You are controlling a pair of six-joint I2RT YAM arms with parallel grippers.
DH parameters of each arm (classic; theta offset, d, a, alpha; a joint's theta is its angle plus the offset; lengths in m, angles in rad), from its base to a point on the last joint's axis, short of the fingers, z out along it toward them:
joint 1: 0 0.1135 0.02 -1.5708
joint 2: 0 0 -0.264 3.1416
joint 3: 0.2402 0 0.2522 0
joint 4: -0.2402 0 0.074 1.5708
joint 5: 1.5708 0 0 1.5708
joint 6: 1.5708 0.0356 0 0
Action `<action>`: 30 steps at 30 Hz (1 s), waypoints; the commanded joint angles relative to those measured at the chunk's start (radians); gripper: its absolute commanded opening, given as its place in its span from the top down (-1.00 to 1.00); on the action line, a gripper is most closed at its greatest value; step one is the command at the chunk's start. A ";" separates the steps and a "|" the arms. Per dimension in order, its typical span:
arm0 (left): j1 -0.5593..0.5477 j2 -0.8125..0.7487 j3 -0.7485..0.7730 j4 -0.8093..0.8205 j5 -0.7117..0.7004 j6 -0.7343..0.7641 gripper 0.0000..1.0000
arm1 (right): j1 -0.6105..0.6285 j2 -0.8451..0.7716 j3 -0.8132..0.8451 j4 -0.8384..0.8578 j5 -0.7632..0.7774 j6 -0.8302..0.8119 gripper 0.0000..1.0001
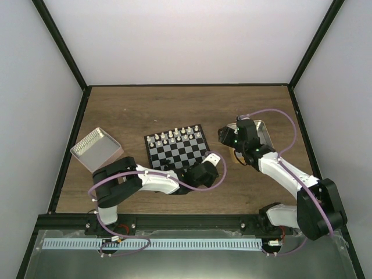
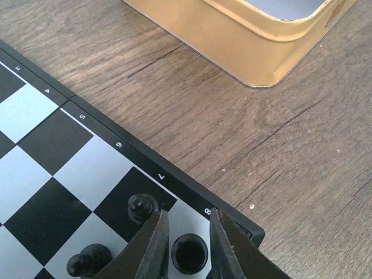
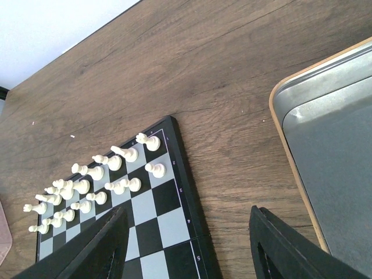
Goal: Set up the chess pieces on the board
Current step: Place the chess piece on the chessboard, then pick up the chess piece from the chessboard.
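Note:
The board [image 1: 174,152] lies mid-table, with white pieces [image 1: 174,135] filling its two far rows. My left gripper [image 1: 206,171] is low over the board's near right corner. In the left wrist view its jaws [image 2: 188,214] stand narrowly open on either side of a black rook [image 2: 189,254], which stands on the light corner square by the "8". A thin gap shows on each side of the rook. Two black pawns [image 2: 141,207] [image 2: 90,260] stand just left of it. My right gripper [image 1: 229,136] [image 3: 192,244] is partly open and empty above the wood right of the board [image 3: 154,200].
A metal tin [image 1: 96,149] sits left of the board. Another tin [image 1: 261,132] sits at the right, partly under the right arm; it also shows in the right wrist view [image 3: 331,163] and, gold-sided, in the left wrist view [image 2: 250,40]. White pieces [image 3: 116,174] show in the right wrist view too.

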 commanded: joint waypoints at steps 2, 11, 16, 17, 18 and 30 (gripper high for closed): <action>-0.004 -0.039 0.018 -0.007 0.016 -0.012 0.50 | -0.011 0.002 -0.007 0.017 -0.011 -0.001 -0.17; 0.001 -0.241 -0.038 -0.041 0.051 -0.056 0.33 | -0.012 -0.002 0.001 0.033 -0.072 -0.031 -0.17; 0.038 -0.383 -0.085 -0.113 -0.003 -0.106 0.17 | -0.011 0.050 0.037 0.040 -0.221 -0.095 -0.16; 0.053 -0.409 -0.096 -0.133 -0.018 -0.121 0.14 | -0.010 0.065 0.048 0.034 -0.239 -0.093 -0.16; 0.068 -0.432 -0.103 -0.159 -0.036 -0.138 0.12 | -0.010 0.079 0.060 0.021 -0.249 -0.087 -0.16; 0.256 -0.563 -0.114 -0.668 -0.039 -0.457 -0.10 | 0.004 0.152 0.104 0.010 -0.284 -0.051 -0.09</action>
